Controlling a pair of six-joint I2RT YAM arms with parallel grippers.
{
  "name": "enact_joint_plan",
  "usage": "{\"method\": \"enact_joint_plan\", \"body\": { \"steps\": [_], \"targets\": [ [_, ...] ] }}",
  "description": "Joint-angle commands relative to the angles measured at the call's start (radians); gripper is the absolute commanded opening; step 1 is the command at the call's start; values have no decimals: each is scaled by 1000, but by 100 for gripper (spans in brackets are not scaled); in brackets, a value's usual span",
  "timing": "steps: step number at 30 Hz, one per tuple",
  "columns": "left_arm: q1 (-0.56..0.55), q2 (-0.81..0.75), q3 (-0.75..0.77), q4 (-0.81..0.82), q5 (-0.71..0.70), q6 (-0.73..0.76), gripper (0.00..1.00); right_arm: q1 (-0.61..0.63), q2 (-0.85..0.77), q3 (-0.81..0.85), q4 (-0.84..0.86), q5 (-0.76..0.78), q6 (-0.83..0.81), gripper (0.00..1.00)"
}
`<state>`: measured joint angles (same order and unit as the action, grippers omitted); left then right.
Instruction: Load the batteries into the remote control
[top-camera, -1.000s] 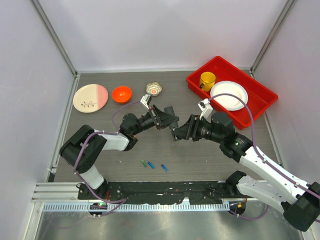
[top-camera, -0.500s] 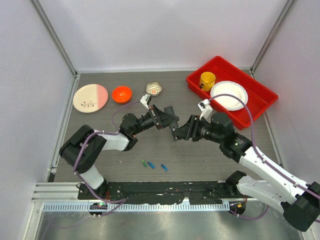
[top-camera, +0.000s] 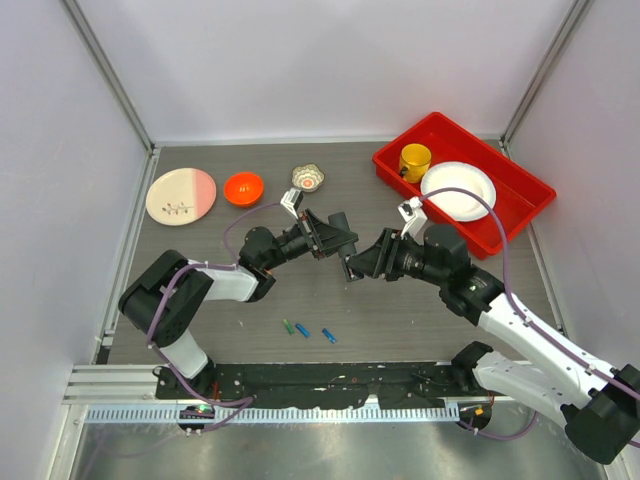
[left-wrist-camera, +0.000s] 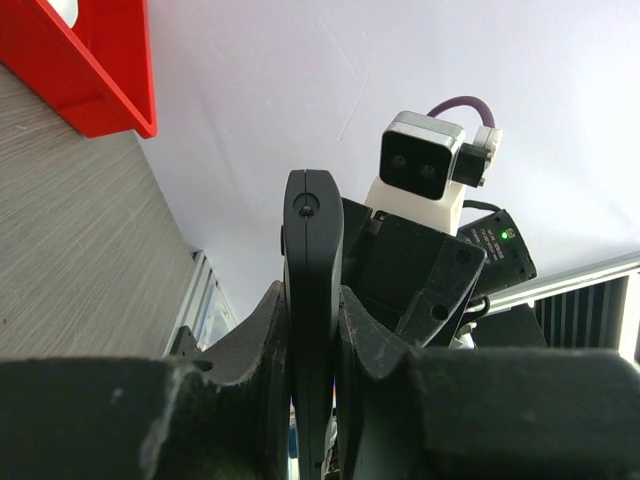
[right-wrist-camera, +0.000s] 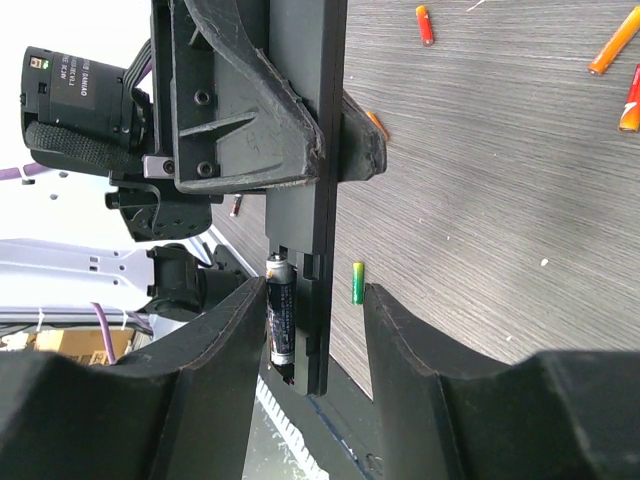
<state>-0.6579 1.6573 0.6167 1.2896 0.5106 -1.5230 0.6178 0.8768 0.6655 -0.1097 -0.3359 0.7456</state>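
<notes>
Top cam: high behind the bases, looking down on the whole surface (top-camera: 400, 318). Wrist cams sit close in, each sighting past its claw (left claw (left-wrist-camera: 313, 305), right claw (right-wrist-camera: 310, 300)) at the other's. All three share the remote control (left-wrist-camera: 313, 235) between them.

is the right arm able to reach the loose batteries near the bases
Probably yes: the right gripper is open, merely straddling the end of the remote control, and the batteries lie uncovered on the table nearby.

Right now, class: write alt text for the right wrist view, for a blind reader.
The left gripper clamps the remote control, one dark battery in its recess. The right gripper's open fingers flank its end; loose batteries lie on the table.
</notes>
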Motion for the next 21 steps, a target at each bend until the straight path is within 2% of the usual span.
{"method": "enact_joint_plan", "body": {
  "steps": [1, 21],
  "targets": [
    [4, -45, 26, 257, 12, -3, 0, -7, -4, -15, 62, -22, 15, 47],
    [4, -68, 46, 257, -18, -2, 0, -6, 27, -64, 148, -57, 60, 32]
  ]
}}
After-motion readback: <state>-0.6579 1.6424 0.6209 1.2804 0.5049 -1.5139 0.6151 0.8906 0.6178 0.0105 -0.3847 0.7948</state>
